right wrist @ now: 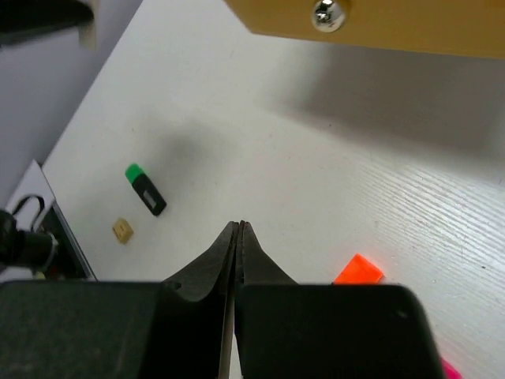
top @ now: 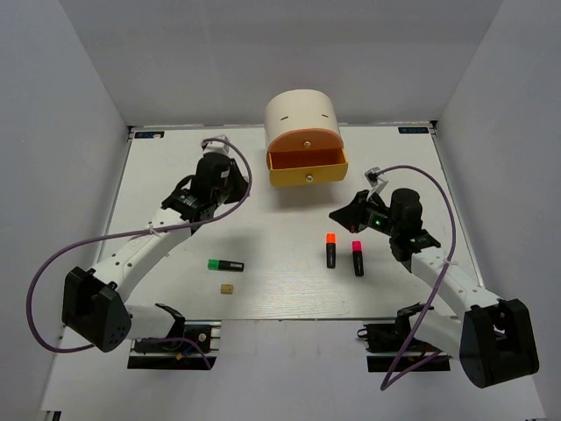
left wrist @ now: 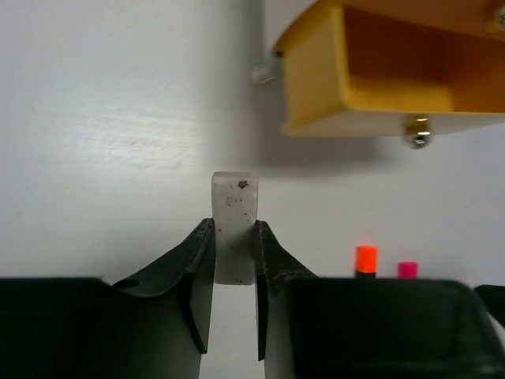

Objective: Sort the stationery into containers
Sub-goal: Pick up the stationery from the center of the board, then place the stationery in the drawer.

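My left gripper (left wrist: 233, 230) is shut on the white eraser (left wrist: 233, 213), holding it upright above the table, left of the open yellow-orange drawer (left wrist: 379, 75) of the cream desk unit (top: 302, 118). In the top view this gripper (top: 235, 180) sits left of the drawer (top: 307, 167). My right gripper (right wrist: 239, 227) is shut and empty, above the table right of centre (top: 339, 215). The green-capped highlighter (top: 225, 265) and tan block (top: 227, 288) lie front left. The orange-capped (top: 331, 249) and pink-capped (top: 358, 258) highlighters lie front right. No thin pens are in view.
The drawer's knob (left wrist: 418, 130) faces the table front. Grey walls enclose the table on three sides. The right wrist view shows the green highlighter (right wrist: 145, 189), tan block (right wrist: 121, 230) and orange cap (right wrist: 359, 269) below.
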You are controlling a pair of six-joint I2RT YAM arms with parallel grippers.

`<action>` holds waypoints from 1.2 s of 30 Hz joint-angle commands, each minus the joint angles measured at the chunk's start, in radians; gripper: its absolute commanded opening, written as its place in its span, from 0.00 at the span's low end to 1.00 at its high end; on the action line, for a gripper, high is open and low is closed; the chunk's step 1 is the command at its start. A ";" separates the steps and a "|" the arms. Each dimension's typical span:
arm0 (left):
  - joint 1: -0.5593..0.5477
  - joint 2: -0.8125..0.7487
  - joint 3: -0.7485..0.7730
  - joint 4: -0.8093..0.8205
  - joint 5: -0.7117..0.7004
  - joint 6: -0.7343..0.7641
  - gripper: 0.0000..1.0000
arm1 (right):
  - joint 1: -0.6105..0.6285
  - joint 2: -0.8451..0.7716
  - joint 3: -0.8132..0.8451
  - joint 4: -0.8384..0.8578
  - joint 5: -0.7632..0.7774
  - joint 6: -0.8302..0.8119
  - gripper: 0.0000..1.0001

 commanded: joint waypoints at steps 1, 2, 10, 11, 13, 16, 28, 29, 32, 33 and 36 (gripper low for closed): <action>-0.005 -0.013 0.063 0.141 0.192 0.151 0.00 | -0.006 -0.029 0.000 -0.020 -0.105 -0.152 0.00; -0.005 0.000 0.088 0.187 0.266 0.174 0.00 | -0.003 -0.029 0.005 -0.021 -0.131 -0.169 0.00; -0.032 0.097 0.212 0.351 0.517 0.432 0.00 | -0.005 -0.052 0.023 -0.096 -0.277 -0.409 0.03; -0.032 0.132 0.230 0.351 0.540 0.456 0.00 | -0.005 -0.063 0.023 -0.102 -0.280 -0.403 0.03; -0.043 0.169 0.285 0.342 0.540 0.528 0.00 | -0.005 -0.069 0.017 -0.110 -0.277 -0.456 0.03; -0.043 0.238 0.339 0.342 0.531 0.596 0.00 | -0.005 -0.081 0.016 -0.116 -0.278 -0.476 0.03; -0.061 0.370 0.349 0.446 0.427 0.793 0.09 | -0.008 -0.095 0.016 -0.132 -0.258 -0.528 0.04; -0.061 0.370 0.358 0.458 0.414 0.793 0.09 | -0.005 -0.094 0.014 -0.132 -0.258 -0.528 0.04; -0.061 0.395 0.358 0.477 0.387 0.793 0.11 | -0.005 -0.092 0.016 -0.124 -0.257 -0.530 0.05; -0.061 0.407 0.358 0.477 0.387 0.793 0.12 | -0.006 -0.094 0.011 -0.125 -0.257 -0.531 0.07; -0.061 0.430 0.369 0.468 0.362 0.793 0.18 | -0.005 -0.095 0.006 -0.125 -0.251 -0.538 0.12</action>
